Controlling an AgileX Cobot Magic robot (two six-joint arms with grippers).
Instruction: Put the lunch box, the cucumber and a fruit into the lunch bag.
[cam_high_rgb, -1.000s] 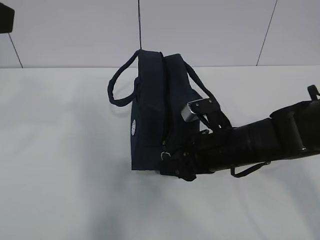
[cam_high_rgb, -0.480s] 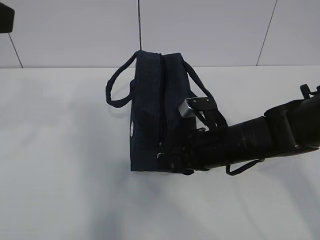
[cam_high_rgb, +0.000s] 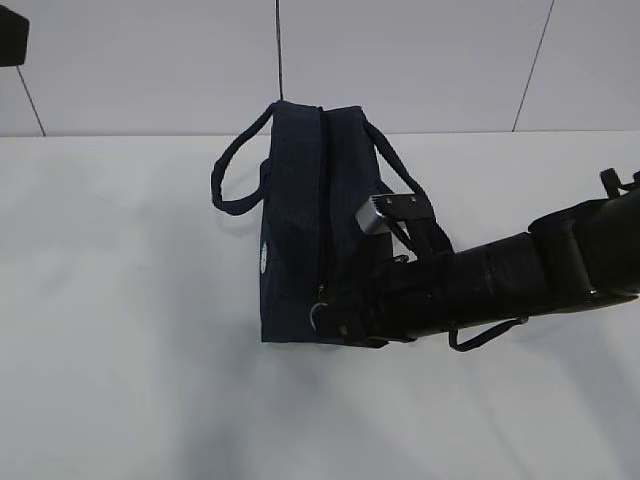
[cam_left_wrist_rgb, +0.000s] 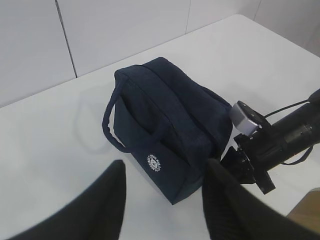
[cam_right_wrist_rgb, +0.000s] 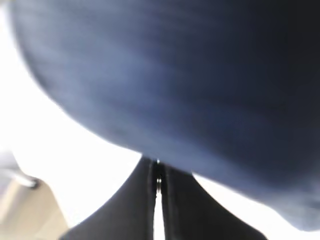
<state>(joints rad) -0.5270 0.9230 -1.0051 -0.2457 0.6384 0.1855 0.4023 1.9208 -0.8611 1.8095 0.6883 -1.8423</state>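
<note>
The dark navy lunch bag (cam_high_rgb: 295, 220) stands on the white table with its zipper closed along the top and its white logo (cam_high_rgb: 265, 257) facing left. My right gripper (cam_high_rgb: 335, 322) is at the bag's near end, shut on the metal ring zipper pull (cam_high_rgb: 318, 312). In the right wrist view the jaws (cam_right_wrist_rgb: 157, 175) are pressed together against the blurred bag fabric (cam_right_wrist_rgb: 200, 75), with a small metal glint between them. My left gripper (cam_left_wrist_rgb: 166, 170) is open and empty, hovering above the table in front of the bag (cam_left_wrist_rgb: 165, 115). The lunch box, cucumber and fruit are out of view.
The white table (cam_high_rgb: 120, 380) meets a white panelled wall (cam_high_rgb: 420, 60) behind the bag. A dark object (cam_high_rgb: 12, 35) sits at the top left corner. The right arm (cam_left_wrist_rgb: 280, 145) lies across the table's right side. The table's edge (cam_left_wrist_rgb: 305, 215) shows at lower right in the left wrist view.
My right gripper has moved slightly left at the bag's near end, with the ring pull. The bag has straightened a little. In the last half second its jaws closed on the ring pull.
</note>
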